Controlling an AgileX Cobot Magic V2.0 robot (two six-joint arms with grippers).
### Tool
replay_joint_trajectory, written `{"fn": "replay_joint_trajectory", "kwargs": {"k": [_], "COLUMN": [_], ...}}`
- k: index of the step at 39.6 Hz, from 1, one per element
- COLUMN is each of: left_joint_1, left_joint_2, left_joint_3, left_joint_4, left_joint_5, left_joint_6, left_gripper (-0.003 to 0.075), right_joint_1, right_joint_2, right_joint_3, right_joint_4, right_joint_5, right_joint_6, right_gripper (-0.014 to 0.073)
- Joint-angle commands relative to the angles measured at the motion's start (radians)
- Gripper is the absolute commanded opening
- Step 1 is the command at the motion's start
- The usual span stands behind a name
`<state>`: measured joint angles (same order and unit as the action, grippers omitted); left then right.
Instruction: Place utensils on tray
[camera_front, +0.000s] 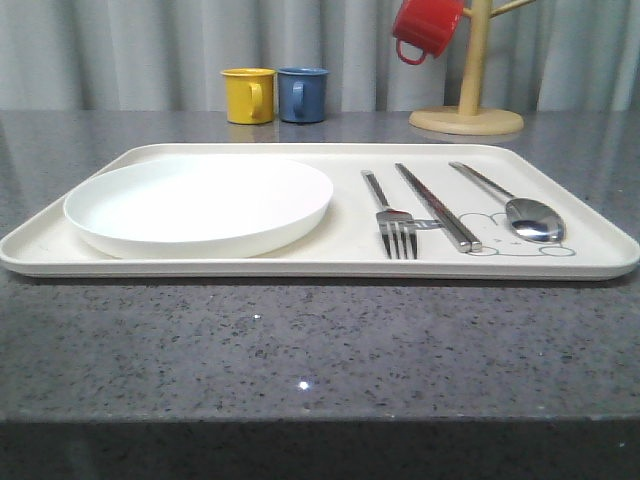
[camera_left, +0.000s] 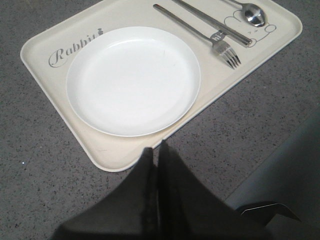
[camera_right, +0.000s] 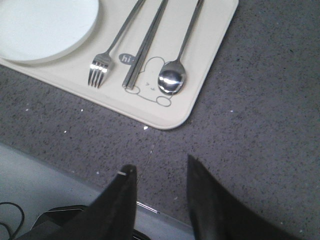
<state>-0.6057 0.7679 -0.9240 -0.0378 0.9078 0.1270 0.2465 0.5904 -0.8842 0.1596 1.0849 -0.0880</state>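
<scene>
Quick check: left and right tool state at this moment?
Left tool: shut, holding nothing, above the tray edge.
Right tool: open, empty, over the bare counter.

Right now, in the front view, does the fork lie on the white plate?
No. The fork lies on the tray, beside the plate and apart from it, next to the chopsticks.

plate (camera_right: 42, 30) cut off by right wrist picture's edge | spoon (camera_left: 248, 12) handle cropped in left wrist view | chopsticks (camera_right: 145, 45) cover bunny drawing's ear | red mug (camera_front: 425, 28) top clipped
</scene>
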Motion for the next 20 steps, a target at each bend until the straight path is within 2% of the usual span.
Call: {"fn": "replay_joint_trajectory", "kwargs": {"k": [1,7,15,18,20], "left_joint_1": [-0.007,-0.007,-0.007,-0.007,-0.007], "left_joint_2": [-0.005,-0.005,-0.005,-0.005,-0.005], "left_joint_3": [-0.026,-0.026,-0.026,-0.026,-0.026], "left_joint_4": [-0.005,-0.005,-0.005,-0.005,-0.005], "left_joint_5": [-0.068,-0.068,-0.077,-0.077,-0.077], "left_joint_6": [-0.008,-0.008,-0.008,-0.008,-0.008], "left_gripper": [-0.0018,-0.0018,-0.0018,-0.0018,-0.0018], "right_joint_1": [0.027,0.04,0.04,0.04,0.04], "right_joint_2": [-0.067,-0.154,-0.162,-0.162,-0.162], "right_joint_3": [0.001,0.02,0.023,0.023,0.023], "right_joint_4": [0.004,-0.025,-0.032,-0.032,-0.032], "right_joint_5": [-0.036,-0.013,-0.018,-0.018,-0.018], "right_joint_6": [-0.014,-0.014,-0.014,-0.014,-0.014], "right_gripper": [0.0286,0.0286,0.0284,0.022,0.0129]}}
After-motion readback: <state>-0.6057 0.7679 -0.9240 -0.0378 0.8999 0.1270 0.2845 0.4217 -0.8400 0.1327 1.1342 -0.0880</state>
